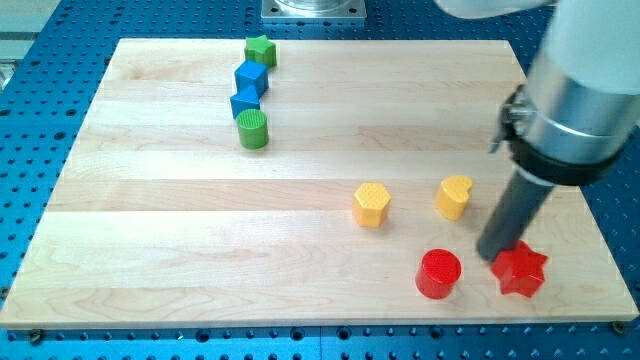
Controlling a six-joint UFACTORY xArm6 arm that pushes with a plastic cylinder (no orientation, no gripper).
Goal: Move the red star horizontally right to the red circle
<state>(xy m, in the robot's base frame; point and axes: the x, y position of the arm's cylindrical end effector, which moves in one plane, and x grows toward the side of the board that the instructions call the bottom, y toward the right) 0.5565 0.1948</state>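
The red star lies near the board's bottom right corner. The red circle lies to its left, a short gap apart. My tip ends a dark rod that comes down from the view's upper right. It stands at the star's upper left edge, touching or nearly touching it, and just right of and above the red circle.
A yellow hexagon and a yellow heart lie above the red circle. At the top left a green star, a blue cube, a blue triangle and a green cylinder form a column. The board's right edge is close to the star.
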